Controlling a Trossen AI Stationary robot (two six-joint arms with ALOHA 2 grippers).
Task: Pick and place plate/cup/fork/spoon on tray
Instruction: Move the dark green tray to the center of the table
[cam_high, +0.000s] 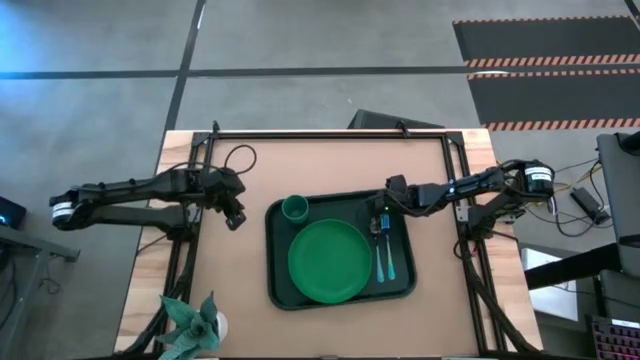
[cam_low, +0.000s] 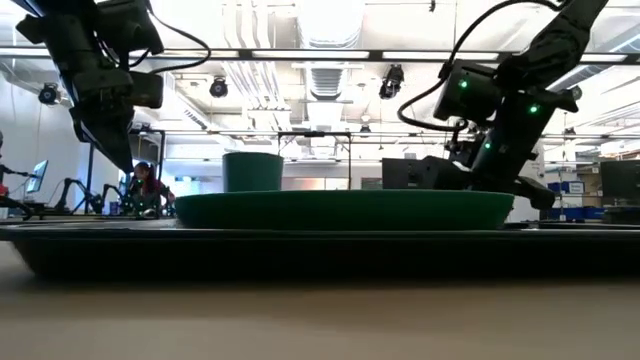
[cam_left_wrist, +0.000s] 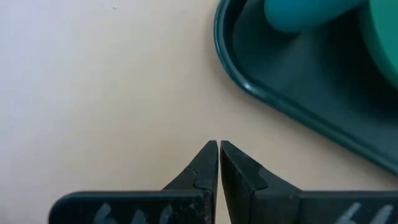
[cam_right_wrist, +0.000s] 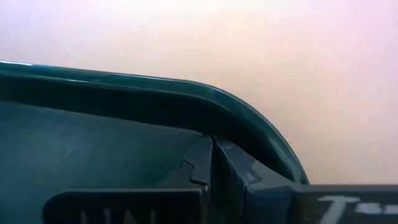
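Note:
The dark green tray (cam_high: 276, 290) lies mid-table. On it the bright green plate (cam_high: 328, 260) lies flat, and the green cup (cam_high: 295, 208) stands upright in the far left corner. Two light blue utensil handles lie on the tray right of the plate; which is the fork and which the spoon, I cannot tell. My right gripper (cam_high: 383, 203) is shut and empty, just inside the tray's far right corner (cam_right_wrist: 249, 118). My left gripper (cam_high: 236, 218) is shut and empty over bare table, left of the tray's rim (cam_left_wrist: 261, 87).
A potted plant (cam_high: 195, 320) stands at the table's near left corner. Black frame rails (cam_high: 330, 133) run along the far and side edges, with a looped cable (cam_high: 238, 156) at the far left. Bare table lies left of the tray and in front of it.

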